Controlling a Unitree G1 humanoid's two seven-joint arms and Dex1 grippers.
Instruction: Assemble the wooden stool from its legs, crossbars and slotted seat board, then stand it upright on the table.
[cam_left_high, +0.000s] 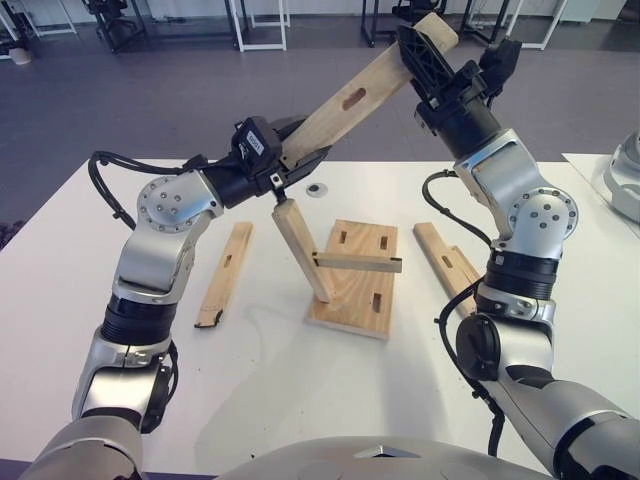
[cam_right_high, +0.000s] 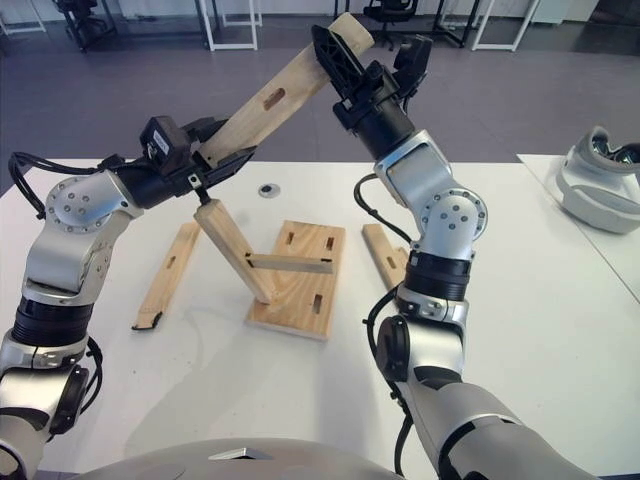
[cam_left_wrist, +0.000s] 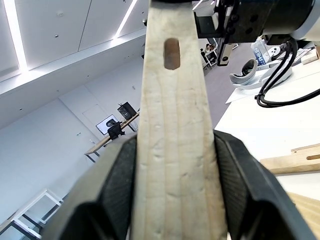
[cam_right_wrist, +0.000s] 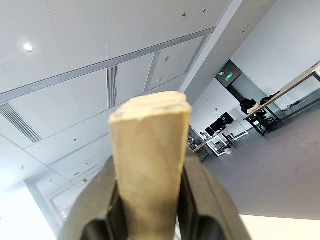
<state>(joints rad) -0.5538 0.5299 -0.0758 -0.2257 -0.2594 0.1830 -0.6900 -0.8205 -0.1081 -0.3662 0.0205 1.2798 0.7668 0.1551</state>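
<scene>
Holding one slotted leg aloft, both end effectors are clenched on it. The left end effector grasps the lower end at centre frame; the right end effector grasps the upper end at upper right. The leg slants up from centre toward the upper right, clear of the white worktop.

The seat board lies flat at centre, its slots facing up. A tilted leg stands at the board's left edge, leaning toward the left end effector. Whether its foot sits in a slot cannot be told. A crossbar juts level from that leg over the board.

A flat leg lies on the worktop left of the board. A further slotted piece lies to the right, partly behind the right arm. A small round disc rests beyond the board.
</scene>
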